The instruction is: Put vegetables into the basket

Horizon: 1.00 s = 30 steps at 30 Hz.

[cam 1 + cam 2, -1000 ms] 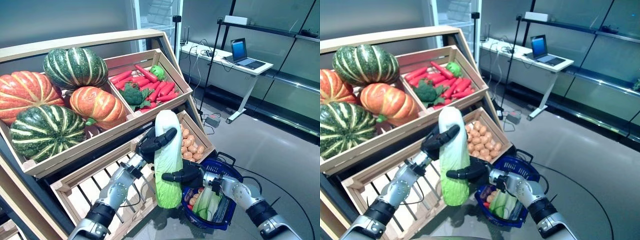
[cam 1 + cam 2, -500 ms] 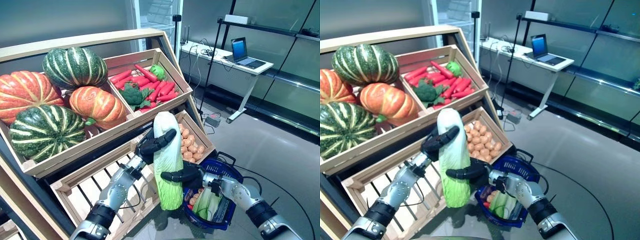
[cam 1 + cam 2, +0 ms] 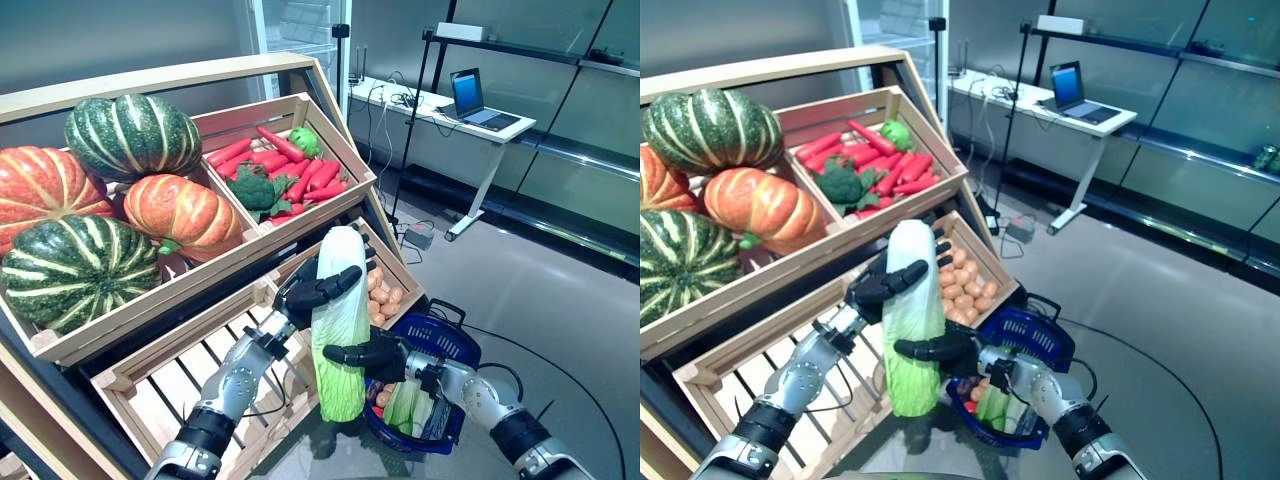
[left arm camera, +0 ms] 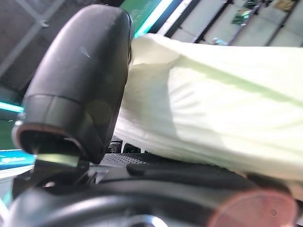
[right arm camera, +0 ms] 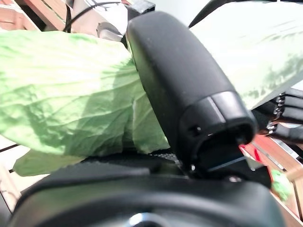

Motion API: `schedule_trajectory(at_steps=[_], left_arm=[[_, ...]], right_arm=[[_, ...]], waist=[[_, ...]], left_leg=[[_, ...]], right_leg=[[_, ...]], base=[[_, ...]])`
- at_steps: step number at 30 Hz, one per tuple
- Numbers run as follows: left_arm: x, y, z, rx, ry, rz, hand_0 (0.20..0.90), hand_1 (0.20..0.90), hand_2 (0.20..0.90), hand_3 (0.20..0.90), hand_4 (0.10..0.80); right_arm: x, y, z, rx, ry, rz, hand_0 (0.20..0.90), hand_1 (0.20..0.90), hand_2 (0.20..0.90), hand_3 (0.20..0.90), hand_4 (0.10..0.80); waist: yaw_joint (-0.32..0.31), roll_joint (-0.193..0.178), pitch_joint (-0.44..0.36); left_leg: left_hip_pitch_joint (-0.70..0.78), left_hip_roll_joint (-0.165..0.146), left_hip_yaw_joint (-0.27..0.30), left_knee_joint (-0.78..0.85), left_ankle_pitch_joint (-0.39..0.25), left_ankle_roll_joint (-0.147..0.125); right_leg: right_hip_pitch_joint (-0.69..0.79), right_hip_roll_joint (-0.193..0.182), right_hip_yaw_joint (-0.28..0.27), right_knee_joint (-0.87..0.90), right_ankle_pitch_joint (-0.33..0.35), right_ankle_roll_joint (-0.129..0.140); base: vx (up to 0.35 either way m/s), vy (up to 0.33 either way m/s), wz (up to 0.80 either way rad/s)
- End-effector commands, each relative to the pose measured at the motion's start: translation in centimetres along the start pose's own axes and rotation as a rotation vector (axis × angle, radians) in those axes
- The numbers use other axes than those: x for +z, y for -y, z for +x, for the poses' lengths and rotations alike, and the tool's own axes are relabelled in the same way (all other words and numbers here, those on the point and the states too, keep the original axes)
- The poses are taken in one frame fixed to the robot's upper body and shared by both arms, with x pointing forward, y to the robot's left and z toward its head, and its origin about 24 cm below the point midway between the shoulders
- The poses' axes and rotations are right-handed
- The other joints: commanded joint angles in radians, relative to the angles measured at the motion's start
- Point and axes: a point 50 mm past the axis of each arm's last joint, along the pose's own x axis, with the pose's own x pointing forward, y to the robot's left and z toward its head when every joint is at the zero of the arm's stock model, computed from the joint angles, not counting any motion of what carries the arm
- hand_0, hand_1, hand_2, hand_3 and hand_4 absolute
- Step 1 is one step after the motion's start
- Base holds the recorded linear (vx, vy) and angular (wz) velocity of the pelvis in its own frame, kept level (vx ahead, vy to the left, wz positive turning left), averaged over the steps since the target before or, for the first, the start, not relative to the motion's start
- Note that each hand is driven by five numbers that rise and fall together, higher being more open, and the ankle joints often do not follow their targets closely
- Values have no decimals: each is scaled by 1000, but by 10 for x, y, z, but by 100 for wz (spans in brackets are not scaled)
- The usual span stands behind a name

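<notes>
A long napa cabbage, white at its upper end and leafy green at its lower end, stands nearly upright in the air in front of the lower crate. My left hand is opening at its upper half. My right hand grips its lower half from the right. Both wrist views show each thumb at the cabbage. The blue basket sits on the floor just right of the cabbage, with green leafy vegetables and some small items inside.
A tilted wooden stand holds pumpkins in the upper left crate, red peppers and broccoli in the upper right crate, and potatoes in the lower right crate. A slatted empty crate lies lower left. A desk with a laptop stands behind.
The whole picture has shifted slightly left, so the camera moved. My right hand has closed on the cabbage and my left hand is opening beside the basket.
</notes>
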Motion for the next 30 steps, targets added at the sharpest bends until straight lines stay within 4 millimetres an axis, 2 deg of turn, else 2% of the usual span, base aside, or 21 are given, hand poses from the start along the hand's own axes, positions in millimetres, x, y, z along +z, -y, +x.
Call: schedule_trajectory(at_steps=[1,5,10,16,21,25,27,30], left_arm=[[16,17,21,-125,79,60,900,900,900,900,800],[23,1,7,-45,96,94,900,900,900,900,800],[33,-12,-4,25,125,122,900,900,900,900,800],[44,-28,-17,174,164,160,900,900,900,900,800],[50,-37,-25,308,163,306,900,900,900,900,800],[49,-36,-25,337,138,391,900,900,900,900,800],[53,-32,-18,325,136,434,900,900,900,900,800],[64,-24,-2,290,156,508,900,900,900,900,800]], right_arm=[[84,1,-9,7,448,-1,300,300,300,300,400],[73,22,-30,-102,459,17,300,300,300,300,400],[70,47,-57,-241,495,52,300,300,300,300,400],[63,69,-87,-422,510,47,300,300,300,300,400],[65,86,-108,-632,548,42,300,300,300,300,400],[79,92,-115,-798,632,39,300,300,300,300,400],[97,91,-114,-861,673,3,300,300,300,300,400],[145,78,-110,-951,767,-86,300,300,300,300,400]], waist=[[10,13,13],[6,15,25],[4,14,35],[5,13,43],[15,14,67],[30,22,100],[37,29,133],[42,41,228]], left_leg=[[81,-22,6,10,-169,13],[80,-20,9,10,-166,11],[79,-17,10,10,-166,10],[78,-16,8,10,-166,9],[73,-16,4,10,-159,10],[61,-16,0,11,-147,10],[5,-10,-7,71,-156,5],[-112,2,-25,195,-173,-4]], right_leg=[[14,29,-2,6,-37,-61],[11,30,1,6,-35,-61],[10,30,2,6,-35,-61],[11,32,3,6,-38,-62],[9,33,-1,6,-37,-66],[-1,34,-6,12,-39,-74],[-47,27,-11,63,-56,-81],[-138,13,-21,158,-79,-96]], base=[[7,-12,-3],[9,-9,-8],[10,-5,-5],[41,-23,-1],[44,-40,0],[25,-39,0],[-146,-39,0],[-291,-61,2]])
